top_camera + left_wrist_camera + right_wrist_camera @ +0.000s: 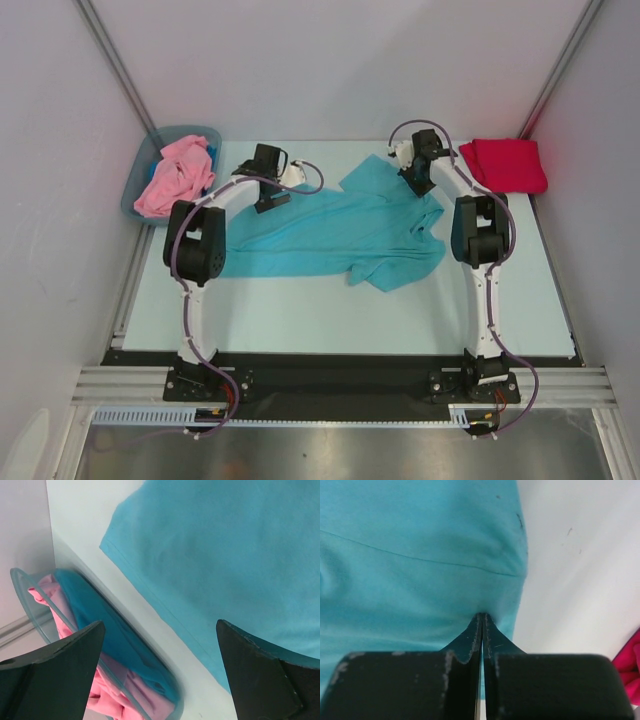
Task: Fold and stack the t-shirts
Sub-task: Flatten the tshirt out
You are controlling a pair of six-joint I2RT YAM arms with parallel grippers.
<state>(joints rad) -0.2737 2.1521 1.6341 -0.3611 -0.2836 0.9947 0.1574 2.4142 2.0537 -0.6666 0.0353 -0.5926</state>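
Only the top view takes in the whole teal t-shirt (340, 235). It lies flat but rumpled across the table (300, 320), stretched from one gripper to the other, with its near right part bunched into folds. That view also shows the red t-shirt (503, 165) folded square, out past the right gripper (481, 615), and the pink t-shirt (175, 178) heaped in the bin (135, 195), out past the left gripper (160, 625).

The right wrist view gives what the top view cannot: the fingers are pressed flat together, and smooth teal cloth puckers at their tips, pinched there. A seam crosses the cloth just beyond the tips. To the right of the fingers there is bare table and a sliver of red.

In the left wrist view the fingers stand spread wide with nothing between them. The hemmed teal edge runs beyond the right finger. The bin with pink cloth lies beyond the left one.
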